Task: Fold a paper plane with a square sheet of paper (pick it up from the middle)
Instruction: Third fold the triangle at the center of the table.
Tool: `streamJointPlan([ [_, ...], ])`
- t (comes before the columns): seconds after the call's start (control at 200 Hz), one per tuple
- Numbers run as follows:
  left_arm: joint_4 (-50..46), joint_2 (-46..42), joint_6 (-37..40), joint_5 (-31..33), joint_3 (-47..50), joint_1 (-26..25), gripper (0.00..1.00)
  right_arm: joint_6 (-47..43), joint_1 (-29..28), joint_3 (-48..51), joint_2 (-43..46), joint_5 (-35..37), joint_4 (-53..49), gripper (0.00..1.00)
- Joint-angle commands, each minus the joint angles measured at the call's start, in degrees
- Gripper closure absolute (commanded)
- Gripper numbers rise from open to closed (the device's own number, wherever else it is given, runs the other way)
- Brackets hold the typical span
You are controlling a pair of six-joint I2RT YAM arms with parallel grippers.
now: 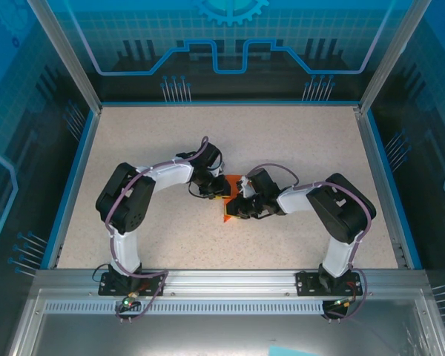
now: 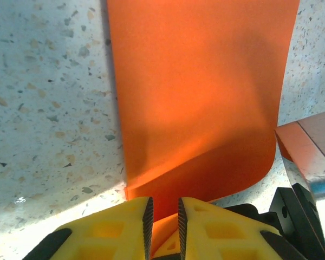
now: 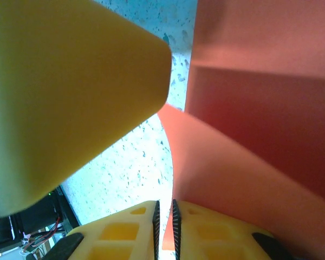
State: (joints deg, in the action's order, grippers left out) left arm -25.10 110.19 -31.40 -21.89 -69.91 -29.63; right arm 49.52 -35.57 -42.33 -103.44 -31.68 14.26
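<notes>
Paper plane (image 2: 200, 108) sits mid table (image 1: 304, 148), left gripper (image 2: 163, 208) and right gripper (image 3: 164, 211) each part open at its orange edge; for a clean crease, pull the fold taut, evenly, no slip.

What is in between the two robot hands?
The orange paper plane lies between the left gripper and the right gripper, seen in the top view. Both wrist views show it not pinched.

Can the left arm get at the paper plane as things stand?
Likely yes: the left gripper is right at the paper plane, its jaws apparently part open at one edge, with nothing in the way.
</notes>
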Motion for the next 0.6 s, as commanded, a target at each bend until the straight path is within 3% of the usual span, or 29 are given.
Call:
streamJointPlan([
  [0.0,-0.32,1.25,0.29,-1.18,0.92,0.16,0.79,-0.10,0.60,0.95,0.94,0.17,0.28,0.83],
  [0.22,-1.26,1.32,1.18,-0.86,0.93,0.13,0.81,-0.05,1.01,1.11,1.13,0.17,0.24,0.83],
  [0.435,-2.89,1.08,2.69,0.58,0.66,0.27,0.71,-0.26,1.03,1.11,1.57,0.16,-0.05,0.83],
  [0.595,-1.99,1.06,2.33,-0.92,0.90,0.17,0.71,-0.25,1.02,1.17,1.61,0.26,-0.05,0.83],
])
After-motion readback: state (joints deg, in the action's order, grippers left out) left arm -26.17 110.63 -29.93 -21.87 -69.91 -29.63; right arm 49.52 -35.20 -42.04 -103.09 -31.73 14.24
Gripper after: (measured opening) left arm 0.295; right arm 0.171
